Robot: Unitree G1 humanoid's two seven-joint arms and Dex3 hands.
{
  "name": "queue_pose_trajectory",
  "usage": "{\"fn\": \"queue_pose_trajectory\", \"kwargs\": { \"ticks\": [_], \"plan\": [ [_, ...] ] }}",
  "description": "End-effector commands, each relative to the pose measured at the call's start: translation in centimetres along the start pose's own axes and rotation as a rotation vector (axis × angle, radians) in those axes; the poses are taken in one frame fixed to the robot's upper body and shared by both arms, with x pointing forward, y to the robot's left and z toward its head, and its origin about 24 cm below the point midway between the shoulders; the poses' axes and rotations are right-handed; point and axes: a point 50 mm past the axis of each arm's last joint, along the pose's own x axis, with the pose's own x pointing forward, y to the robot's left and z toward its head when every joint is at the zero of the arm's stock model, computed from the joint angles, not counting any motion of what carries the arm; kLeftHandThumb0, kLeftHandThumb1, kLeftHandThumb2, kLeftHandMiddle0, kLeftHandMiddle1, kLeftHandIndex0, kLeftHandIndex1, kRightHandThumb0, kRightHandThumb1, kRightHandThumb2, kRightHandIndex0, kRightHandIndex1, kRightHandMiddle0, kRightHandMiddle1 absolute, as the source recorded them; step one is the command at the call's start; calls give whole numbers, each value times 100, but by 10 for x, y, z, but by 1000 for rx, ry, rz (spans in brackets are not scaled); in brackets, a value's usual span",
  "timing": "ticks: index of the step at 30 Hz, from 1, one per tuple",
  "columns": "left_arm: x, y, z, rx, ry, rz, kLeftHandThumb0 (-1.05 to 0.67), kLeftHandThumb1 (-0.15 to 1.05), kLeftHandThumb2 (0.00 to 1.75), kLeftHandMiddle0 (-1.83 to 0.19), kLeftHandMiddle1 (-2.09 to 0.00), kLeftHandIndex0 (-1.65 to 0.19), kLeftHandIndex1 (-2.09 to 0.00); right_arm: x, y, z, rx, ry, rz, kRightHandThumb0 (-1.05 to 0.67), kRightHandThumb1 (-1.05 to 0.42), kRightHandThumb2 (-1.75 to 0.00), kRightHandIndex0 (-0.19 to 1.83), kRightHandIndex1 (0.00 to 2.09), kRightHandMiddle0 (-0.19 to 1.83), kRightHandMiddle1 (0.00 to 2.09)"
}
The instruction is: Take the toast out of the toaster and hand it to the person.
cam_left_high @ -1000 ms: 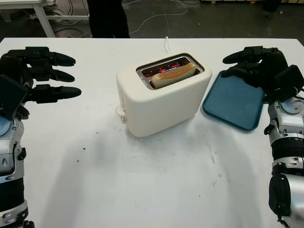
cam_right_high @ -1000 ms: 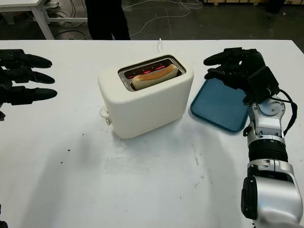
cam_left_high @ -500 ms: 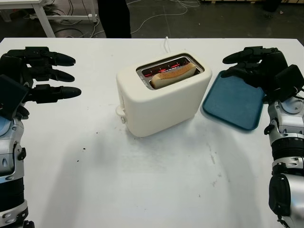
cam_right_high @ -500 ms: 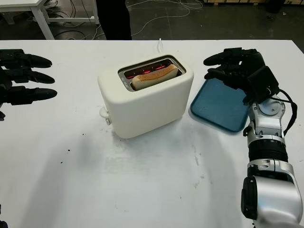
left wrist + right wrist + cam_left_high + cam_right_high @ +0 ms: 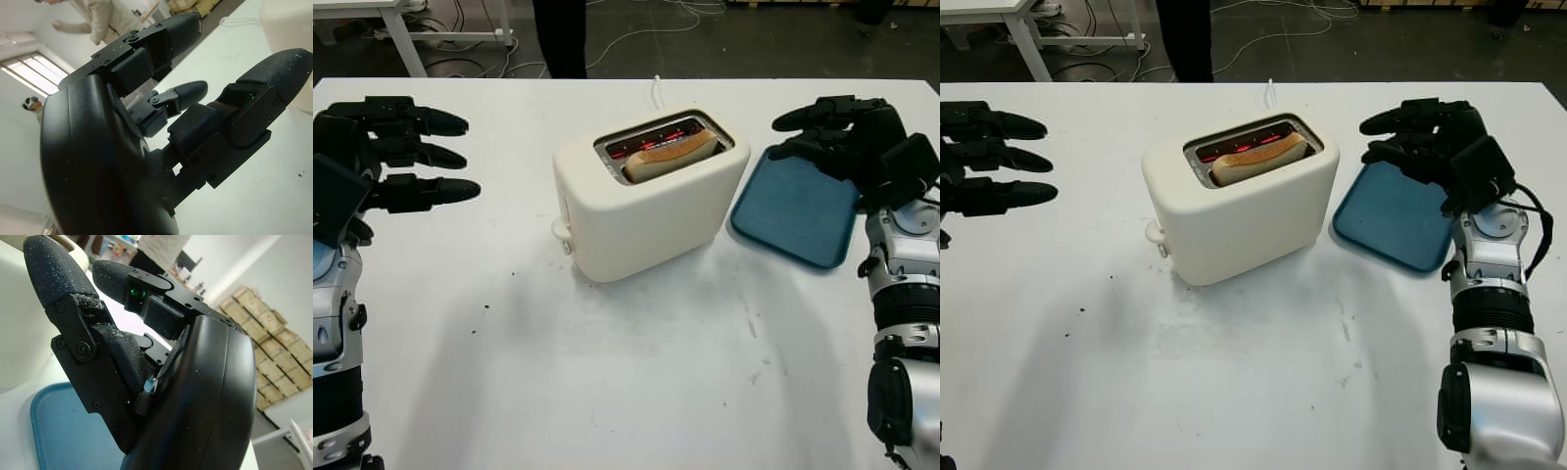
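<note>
The left hand (image 5: 382, 157) is matte black, with three thick, rounded fingers (image 5: 435, 190) built from blocky segments joined by small screws. Its forearm (image 5: 333, 362) is silver-grey metal with black ringed joints. The right hand (image 5: 1435, 147) is the same black make, its shell speckled with pale dust; a thin black cable (image 5: 1540, 230) loops beside the silver wrist, and a green light (image 5: 133, 293) glows inside one finger.
</note>
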Motion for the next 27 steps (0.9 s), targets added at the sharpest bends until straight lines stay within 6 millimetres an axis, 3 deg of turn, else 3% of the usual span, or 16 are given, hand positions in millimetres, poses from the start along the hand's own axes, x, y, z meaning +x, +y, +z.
{"fn": "queue_pose_trajectory", "kwargs": {
  "ticks": [1,27],
  "plan": [
    [-2,1,-1,4,1,7,-103,34,0,-120,-45,-117,-32,2,0,3,7,-20,-9,-105,-77,0,115,62,125,28],
    [-3,1,-2,-13,-6,11,-104,35,0,-120,-48,-117,-33,1,1,1,18,-14,-6,-105,-77,0,116,63,126,28]
  ]
}}
